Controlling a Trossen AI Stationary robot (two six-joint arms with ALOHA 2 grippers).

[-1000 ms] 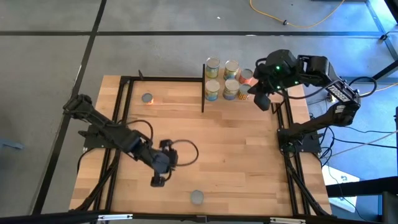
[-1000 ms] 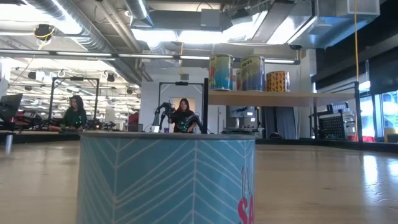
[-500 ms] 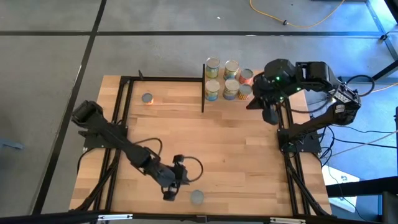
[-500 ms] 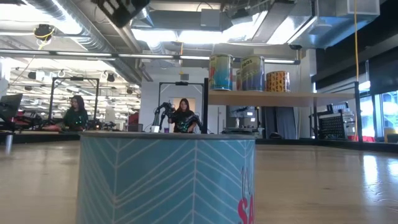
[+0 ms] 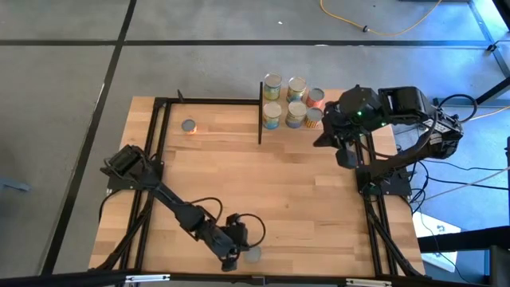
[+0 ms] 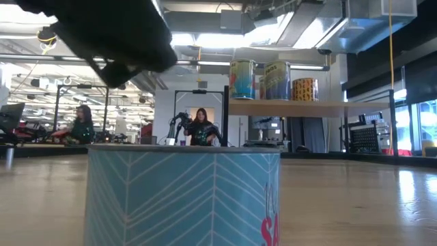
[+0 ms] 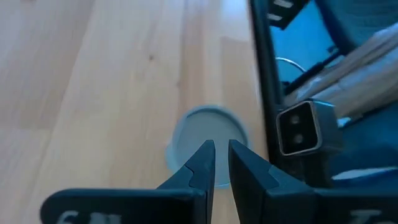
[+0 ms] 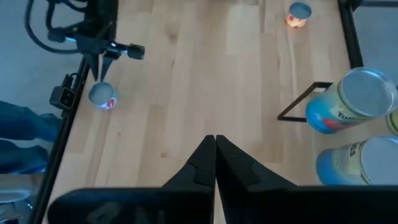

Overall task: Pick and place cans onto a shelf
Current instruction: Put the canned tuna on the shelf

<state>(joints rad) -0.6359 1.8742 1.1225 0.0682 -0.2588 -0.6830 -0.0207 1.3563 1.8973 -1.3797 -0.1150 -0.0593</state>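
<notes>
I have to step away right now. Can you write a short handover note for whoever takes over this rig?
Left end effector: fingers nearly shut, empty, above the can at the near table edge.
Right end effector: shut, empty, beside the shelf.
Done: six cans on the shelf.
Left: the near-edge can and the can at the far left, both on the table.

The left hand (image 5: 231, 257) hovers beside a can (image 5: 253, 253) at the bench's (image 5: 303, 183) near edge; six cans (image 5: 292, 102) crowd the far shelf (image 5: 275, 119).
</notes>
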